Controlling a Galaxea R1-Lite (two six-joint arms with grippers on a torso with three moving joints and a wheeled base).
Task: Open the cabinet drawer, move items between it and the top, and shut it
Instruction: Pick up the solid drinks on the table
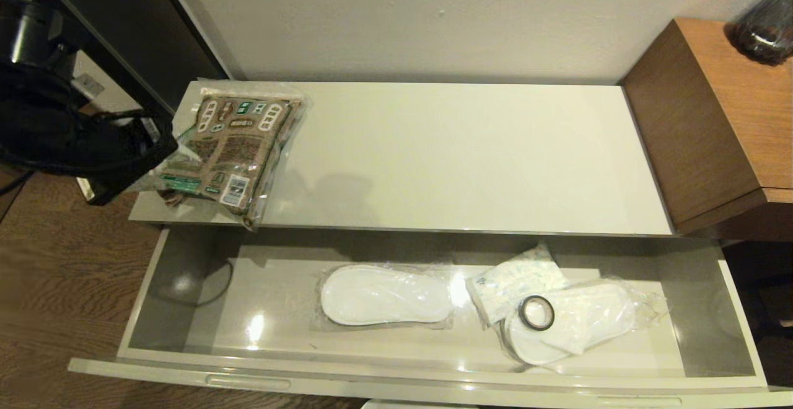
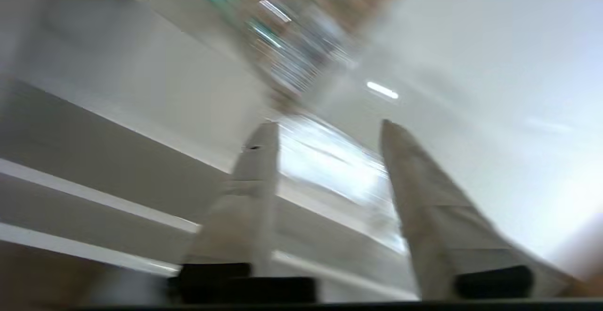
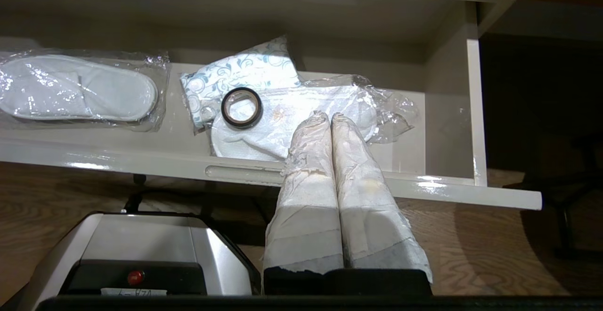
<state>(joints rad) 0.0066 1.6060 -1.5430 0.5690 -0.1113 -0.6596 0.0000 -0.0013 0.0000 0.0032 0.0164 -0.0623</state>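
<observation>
Head view: your left claw (image 2: 325, 127), fingers apart, sits beside the packet (image 1: 232, 149) at the top's (image 1: 464, 155) 9 o'clock end; drawer (image 1: 179, 285) open; right claw (image 3: 330, 118) closed.

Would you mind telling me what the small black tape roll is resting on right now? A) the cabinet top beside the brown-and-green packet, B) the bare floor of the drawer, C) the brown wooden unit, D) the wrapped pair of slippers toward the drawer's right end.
D: the black tape roll lies on the right-hand wrapped pair of slippers inside the open cabinet drawer, as the right wrist view also shows.
</observation>
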